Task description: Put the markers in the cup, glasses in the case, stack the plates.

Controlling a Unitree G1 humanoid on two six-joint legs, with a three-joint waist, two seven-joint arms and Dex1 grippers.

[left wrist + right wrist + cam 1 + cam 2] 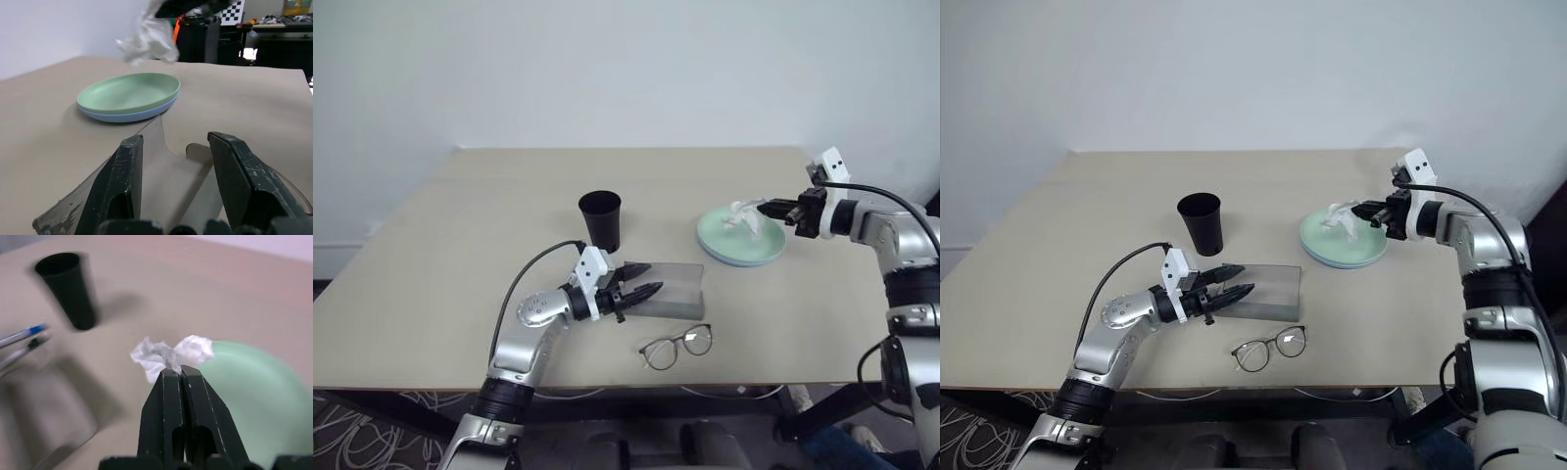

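Head pair: high above the tabletop's (pixel 431 264) near edge, facing forward and down to the far edge and wall.
Pair overlap: the same scene from side by side, slightly offset.
Left wrist: low over the tabletop, close behind the left hand (pixel 176 161), looking level toward the plates (pixel 128 98).
Right wrist: raised, close behind the right hand (pixel 181 374), angled down toward the plates.
Shared: the plates and tissue (pixel 168 355) appear in all four views.
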